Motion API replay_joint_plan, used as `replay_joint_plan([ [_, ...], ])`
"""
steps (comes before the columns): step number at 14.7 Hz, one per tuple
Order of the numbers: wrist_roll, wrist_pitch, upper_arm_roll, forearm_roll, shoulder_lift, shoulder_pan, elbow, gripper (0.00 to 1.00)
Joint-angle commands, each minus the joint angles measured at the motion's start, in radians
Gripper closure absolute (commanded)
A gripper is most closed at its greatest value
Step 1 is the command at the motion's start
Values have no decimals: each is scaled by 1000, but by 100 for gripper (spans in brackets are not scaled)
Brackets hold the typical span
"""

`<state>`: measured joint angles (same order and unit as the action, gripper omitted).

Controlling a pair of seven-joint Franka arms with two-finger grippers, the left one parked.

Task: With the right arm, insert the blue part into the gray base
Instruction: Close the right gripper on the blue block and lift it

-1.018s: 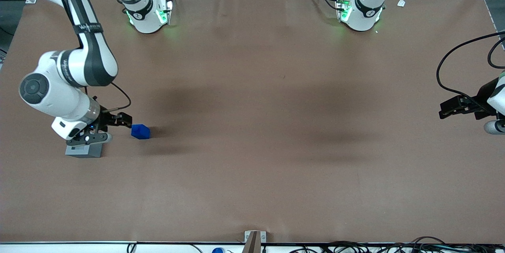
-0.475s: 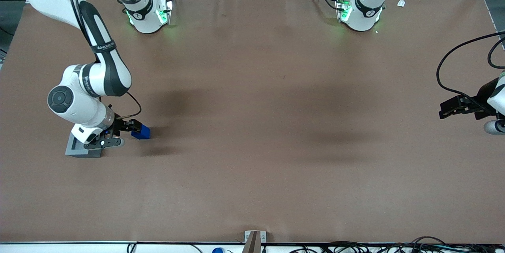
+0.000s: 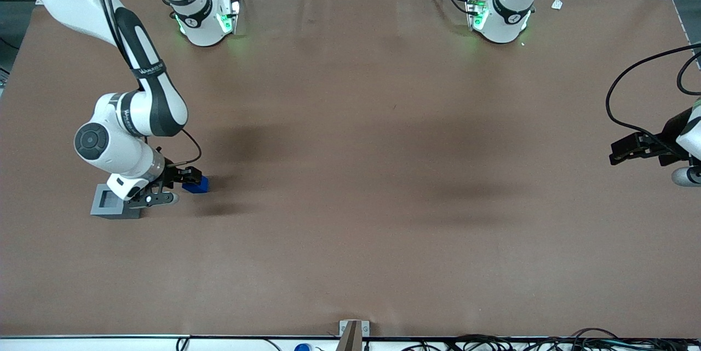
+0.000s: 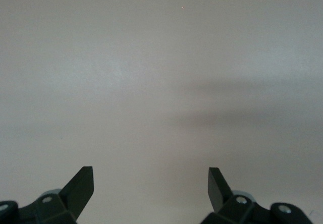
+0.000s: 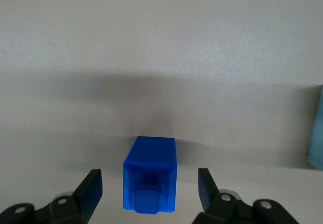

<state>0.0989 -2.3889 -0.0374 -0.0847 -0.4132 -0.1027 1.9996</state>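
Note:
The blue part (image 3: 198,185) lies on the brown table beside the gray base (image 3: 105,201), which shows its square recess. In the right wrist view the blue part (image 5: 150,176) sits between my two black fingers (image 5: 90,188) with gaps on both sides, its raised stub facing the camera. My right gripper (image 3: 183,182) is open and low over the table, straddling the blue part without touching it. An edge of the gray base (image 5: 316,133) shows in the right wrist view.
The brown table mat (image 3: 383,176) stretches wide toward the parked arm's end. Two arm mounts (image 3: 205,17) (image 3: 501,11) stand at the table edge farthest from the front camera. A small bracket (image 3: 353,332) sits at the nearest edge.
My right arm has lowered almost straight down over the blue part; the gripper now straddles the blue part. The gray base's recess is uncovered.

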Motion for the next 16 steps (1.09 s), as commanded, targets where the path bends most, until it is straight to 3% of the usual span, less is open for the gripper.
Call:
replay_joint_plan([
  [1, -8, -19, 1, -17, -6, -3, 16, 17],
  [5, -7, -39, 1, -17, -15, -3, 28, 20],
  [9, -7, -44, 1, -17, -16, -3, 34, 33],
  [16, -4, -45, -1, -15, -22, 0, 34, 79],
])
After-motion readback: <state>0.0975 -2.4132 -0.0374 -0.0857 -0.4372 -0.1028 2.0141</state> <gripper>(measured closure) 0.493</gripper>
